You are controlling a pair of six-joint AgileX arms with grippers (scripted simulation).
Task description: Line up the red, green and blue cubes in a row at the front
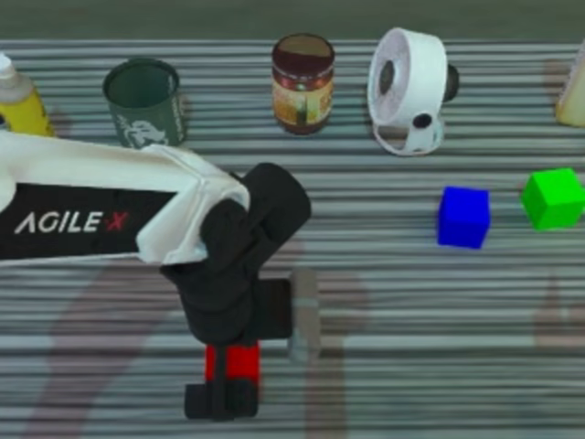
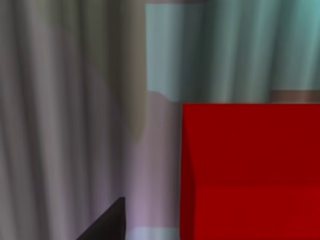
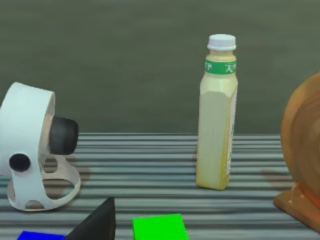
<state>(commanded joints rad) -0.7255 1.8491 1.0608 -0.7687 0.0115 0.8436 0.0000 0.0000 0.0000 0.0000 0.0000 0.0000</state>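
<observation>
Top view: left arm reaches across to the front of the desk (image 1: 411, 302), left gripper (image 1: 222, 382) pointing down over the red cube (image 1: 239, 362). Dark fingers straddle the cube on both sides, look open around it, tho can't tell if it's resting on the desk or lifted. Blue cube (image 1: 463, 217) and green cube (image 1: 554, 198) sit mid-right, near each other but apart, well away from the red one. Back row: green mug (image 1: 144, 102), jar (image 1: 303, 83), white fan (image 1: 409, 90), yellow bottle (image 1: 18, 99) at far left. Right arm not in this view, parked.

Left wrist view: red cube (image 2: 250, 170) fills the lower right of the frame, flat plain faces, sharp edges, no marks. One dark finger (image 2: 105, 225) visible at the corner.

Right wrist view: fan (image 3: 35, 150), pale bottle (image 3: 216, 115), a wooden thing (image 3: 302, 155) at the edge, green cube (image 3: 159, 227) and a sliver of blue cube (image 3: 40, 235) low in frame. One right finger (image 3: 95, 222) shows; right fingers' state: can't tell.

Risks, imo: red placed too far left leaves an uneven row; off-centre grip could twist the cube on release. Smooth rigid cube, should sit stable once flat.
</observation>
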